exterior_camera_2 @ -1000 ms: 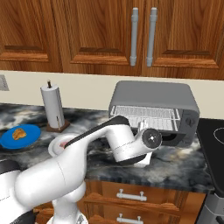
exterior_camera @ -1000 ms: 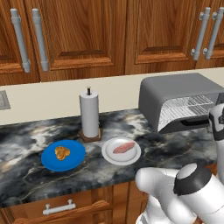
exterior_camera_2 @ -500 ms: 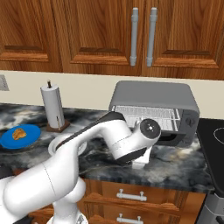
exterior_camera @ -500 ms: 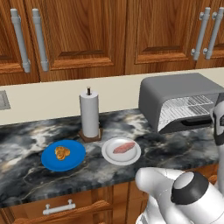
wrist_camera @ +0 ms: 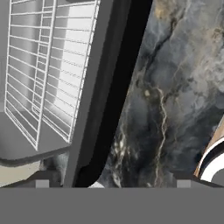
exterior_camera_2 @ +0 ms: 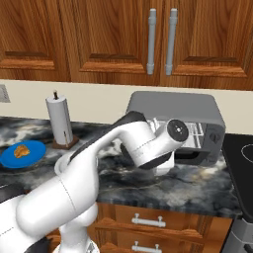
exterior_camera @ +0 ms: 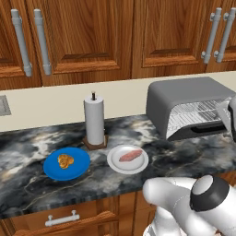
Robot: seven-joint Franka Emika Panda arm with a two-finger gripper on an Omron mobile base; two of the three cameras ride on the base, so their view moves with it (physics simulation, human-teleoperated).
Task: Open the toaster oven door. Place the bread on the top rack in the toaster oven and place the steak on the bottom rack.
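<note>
The gray toaster oven [exterior_camera: 184, 99] stands at the right of the counter, also seen as the toaster oven [exterior_camera_2: 197, 106] behind my arm. Its toaster oven door [wrist_camera: 109, 87] hangs open, and two silver wire racks [wrist_camera: 43, 74] show inside. My gripper [wrist_camera: 113, 183] is open at the door's free edge. That edge lies between the widely spread fingertips [wrist_camera: 42, 183] without touching them. The bread [exterior_camera: 65, 161] lies on a blue plate [exterior_camera: 53, 171], and the steak [exterior_camera: 130, 155] on a white plate [exterior_camera: 115, 165].
A paper-towel roll [exterior_camera: 94, 120] stands behind the two plates. A dark stovetop [exterior_camera_2: 242, 158] borders the counter on the right. Wooden cabinets [exterior_camera: 83, 37] hang above the backsplash. Bare marble counter [wrist_camera: 175, 87] lies in front of the oven.
The gripper has gone from shut to wide open at the door's edge. The hand has risen a little in front of the oven. The plates and food have not moved.
</note>
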